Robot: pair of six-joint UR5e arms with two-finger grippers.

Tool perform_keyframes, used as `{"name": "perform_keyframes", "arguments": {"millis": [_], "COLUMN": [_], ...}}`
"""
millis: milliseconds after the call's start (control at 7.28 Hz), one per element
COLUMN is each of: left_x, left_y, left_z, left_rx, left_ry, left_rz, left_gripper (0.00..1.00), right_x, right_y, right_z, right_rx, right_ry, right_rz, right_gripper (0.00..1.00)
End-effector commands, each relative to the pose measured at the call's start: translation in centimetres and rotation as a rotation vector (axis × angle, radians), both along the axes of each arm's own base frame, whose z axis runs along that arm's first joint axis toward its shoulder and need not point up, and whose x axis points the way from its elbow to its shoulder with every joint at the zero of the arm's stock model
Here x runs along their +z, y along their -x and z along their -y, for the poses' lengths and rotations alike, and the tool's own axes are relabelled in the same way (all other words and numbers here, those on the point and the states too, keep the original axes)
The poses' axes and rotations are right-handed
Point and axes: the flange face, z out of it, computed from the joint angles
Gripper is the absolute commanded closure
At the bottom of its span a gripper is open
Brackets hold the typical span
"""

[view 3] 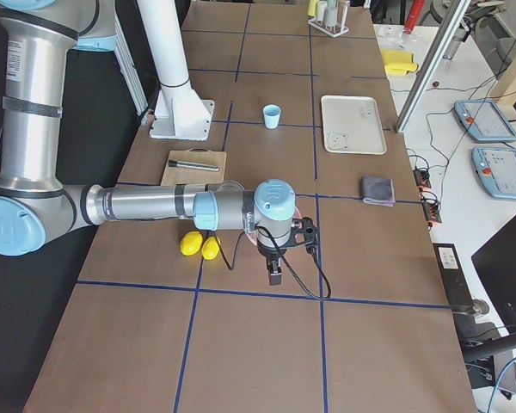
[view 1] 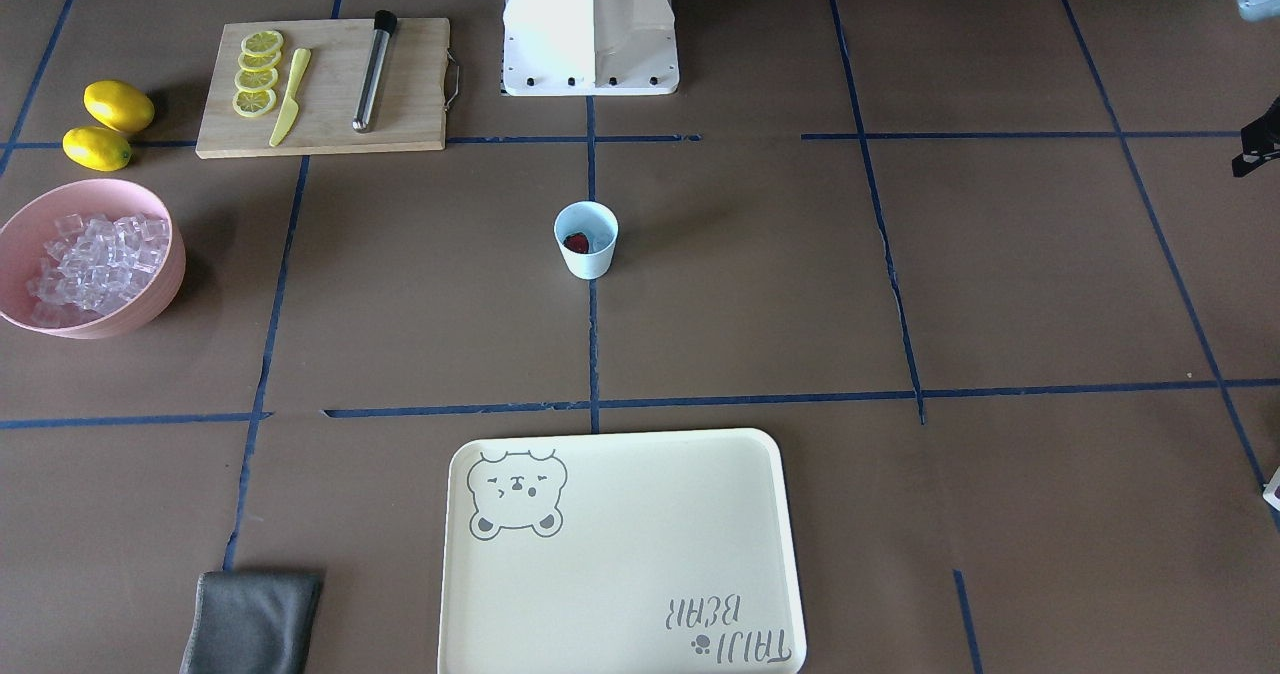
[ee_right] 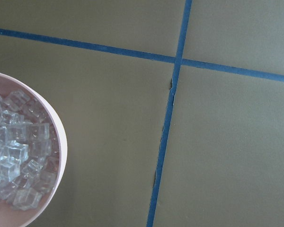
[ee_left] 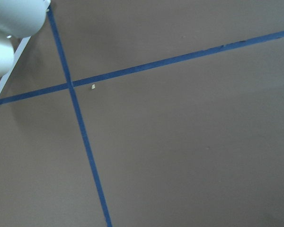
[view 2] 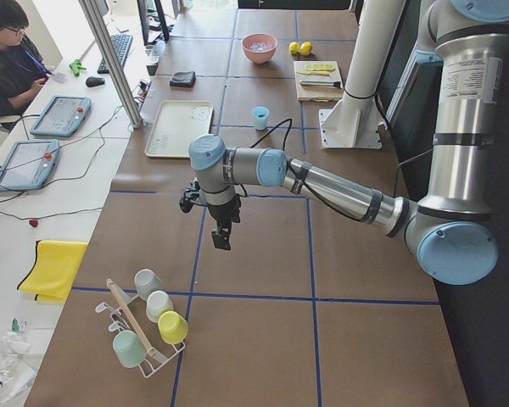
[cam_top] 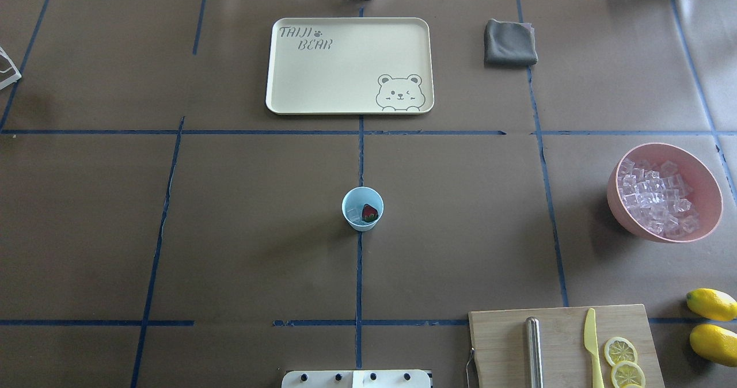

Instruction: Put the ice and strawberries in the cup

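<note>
The light blue cup [cam_top: 363, 208] stands upright at the table's middle, also seen as a cup [view 1: 586, 239]. Inside it lies a red strawberry [cam_top: 369, 212] beside a few clear bits of ice [cam_top: 356, 219]. More ice [cam_top: 659, 204] fills the pink bowl [cam_top: 711, 187] on the robot's right. My left gripper [view 2: 221, 244] hangs over bare table far from the cup, near the left end. My right gripper [view 3: 275, 277] hangs beside the bowl. The left gripper is open; whether the right one is open or shut I cannot tell, and the wrist views show no fingers.
A cutting board [cam_top: 564, 324] holds lemon slices [cam_top: 620, 350], a yellow knife [cam_top: 591, 342] and a metal rod [cam_top: 534, 350]. Two lemons [cam_top: 712, 303] lie beside it. A cream tray [cam_top: 345, 106] and a grey cloth [cam_top: 509, 42] sit at the far edge. A rack of cups [view 2: 148, 322] stands at the left end.
</note>
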Motion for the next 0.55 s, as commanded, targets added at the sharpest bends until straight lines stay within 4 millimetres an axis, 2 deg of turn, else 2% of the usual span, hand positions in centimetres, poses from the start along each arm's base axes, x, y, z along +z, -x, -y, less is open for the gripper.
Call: {"name": "perform_keyframes", "arguments": {"millis": [0,412], "left_x": [3.93,3.37], "left_y": [3.53,3.50], "left_z": [-2.19,-1.90], "left_rx": [-0.033,-0.043], "left_ry": [0.046,0.032], "left_rz": [-0.001,-0.004], "left_gripper": [0.00,0.00], "right_x": [-0.11,-0.04], "right_y": [0.00,0.01], "right_z": [0.01,0.00], "right_rx": [0.000,0.000], "right_ry": [-0.002,-0.001], "right_rz": [0.000,0.002], "right_gripper": [0.00,0.00]}}
